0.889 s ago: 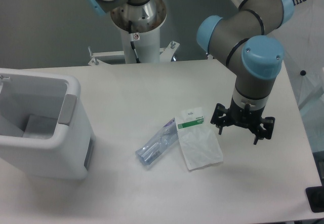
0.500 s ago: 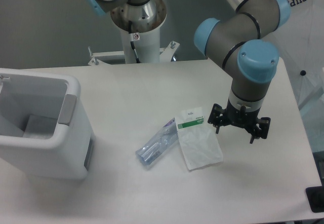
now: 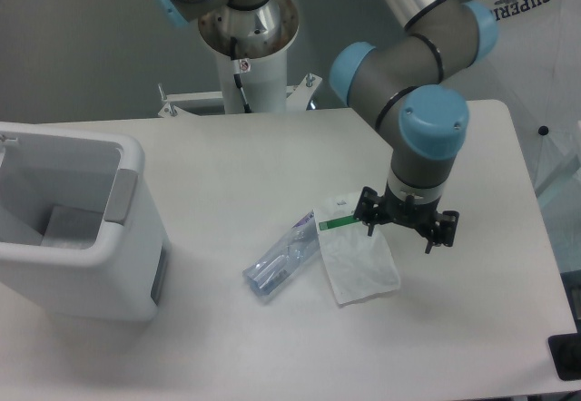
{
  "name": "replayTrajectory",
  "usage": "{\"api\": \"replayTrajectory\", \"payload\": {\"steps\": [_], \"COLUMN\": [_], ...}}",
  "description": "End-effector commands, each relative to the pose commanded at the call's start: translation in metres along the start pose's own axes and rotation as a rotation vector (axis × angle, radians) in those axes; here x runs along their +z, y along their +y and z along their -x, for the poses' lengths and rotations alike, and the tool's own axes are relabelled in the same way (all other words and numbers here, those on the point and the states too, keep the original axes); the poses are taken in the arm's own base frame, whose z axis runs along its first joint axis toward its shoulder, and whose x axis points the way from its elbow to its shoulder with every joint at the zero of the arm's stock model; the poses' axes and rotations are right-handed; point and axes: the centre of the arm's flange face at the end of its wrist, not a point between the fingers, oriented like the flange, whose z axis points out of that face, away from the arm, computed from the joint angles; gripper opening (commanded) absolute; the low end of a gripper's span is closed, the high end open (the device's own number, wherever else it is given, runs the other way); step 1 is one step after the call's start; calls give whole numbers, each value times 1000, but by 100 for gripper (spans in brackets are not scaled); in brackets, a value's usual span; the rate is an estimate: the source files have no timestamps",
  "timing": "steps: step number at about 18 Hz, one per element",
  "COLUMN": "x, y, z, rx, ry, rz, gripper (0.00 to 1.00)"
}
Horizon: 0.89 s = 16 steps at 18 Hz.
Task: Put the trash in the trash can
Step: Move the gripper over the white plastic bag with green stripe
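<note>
Nearest the front edge of the counter [image 3: 272,347] lie one bag [image 3: 358,258] and, touching its left side, one crushed bottle [image 3: 280,260], both mid-counter. The gripper [image 3: 406,229] hangs just over the bag's right upper corner, fingers spread, holding nothing. To grip well, I judge it should drop onto the stiffer header card rather than the slack film, then close. One bin [image 3: 73,229] stands at the left edge, well apart. Two trash items, both still out.

Tool [image 3: 406,224] hovers over plastic bag [image 3: 357,258] beside crushed bottle [image 3: 281,259].
</note>
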Motion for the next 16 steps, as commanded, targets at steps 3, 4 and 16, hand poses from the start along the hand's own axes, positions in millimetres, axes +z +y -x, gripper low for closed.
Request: {"api": "replayTrajectory", "payload": {"steps": [3,4,16], "x": [7,16,16], "y": [5,8,47], "z": [-13,-21,-83], "rx": [9,10,338], "ry": [23,43,105], "rz": [10,19,30], "gripper": [100,100,100]}}
